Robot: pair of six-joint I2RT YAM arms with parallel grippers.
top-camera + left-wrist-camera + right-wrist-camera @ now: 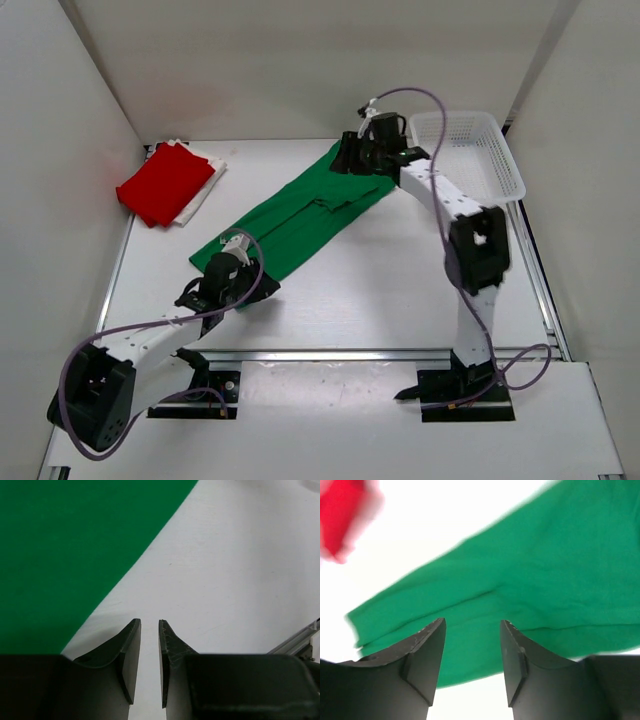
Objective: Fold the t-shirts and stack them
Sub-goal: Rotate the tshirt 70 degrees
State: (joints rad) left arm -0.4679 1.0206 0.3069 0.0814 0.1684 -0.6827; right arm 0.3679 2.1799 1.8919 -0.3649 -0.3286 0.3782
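Top external view: green t-shirt (300, 215) lies part-folded diagonally across the table (380, 300), right gripper (472, 652) open, empty over its far end, left gripper (150, 655) slightly parted, empty beside its near hem; a shallow grab could catch one layer and undo the fold.

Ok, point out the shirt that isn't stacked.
The green t-shirt, stretched across the middle; the red t-shirt lies folded atop the white t-shirt, far left.

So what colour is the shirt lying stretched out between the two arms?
The shirt is green, clearest in the overhead view.
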